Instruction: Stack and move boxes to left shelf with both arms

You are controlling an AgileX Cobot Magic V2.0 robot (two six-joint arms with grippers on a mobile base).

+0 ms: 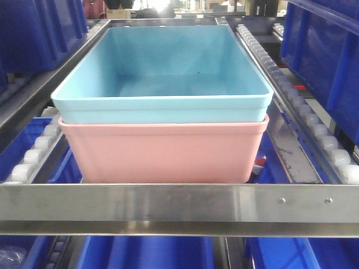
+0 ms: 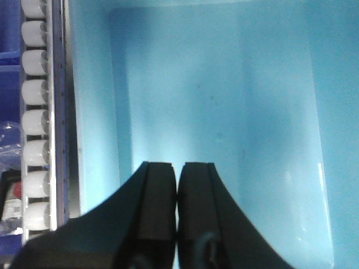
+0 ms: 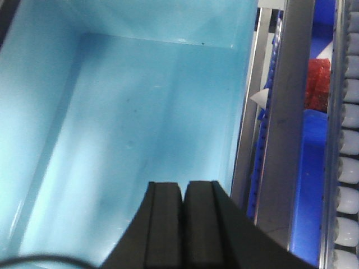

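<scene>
The light blue box (image 1: 168, 73) sits nested in the salmon pink box (image 1: 162, 154). The stack rests in the steel shelf bay, behind its flat front bar (image 1: 179, 207). Only a gripper's dark tip appears in the front view, at the top edge. In the left wrist view my left gripper (image 2: 178, 166) is shut and empty, hovering over the blue box's floor (image 2: 224, 101) near its left wall. My right gripper (image 3: 182, 185), likewise shut on nothing, hangs over the blue box's inside (image 3: 129, 112) close to its right wall.
Rows of white rollers (image 1: 314, 131) run along both rails of the bay, also visible as rollers (image 2: 35, 117) and rollers (image 3: 349, 140) beside the stack. Dark blue crates (image 1: 39, 28) stand on the neighbouring bays and below the shelf. A red item (image 3: 318, 84) lies lower right.
</scene>
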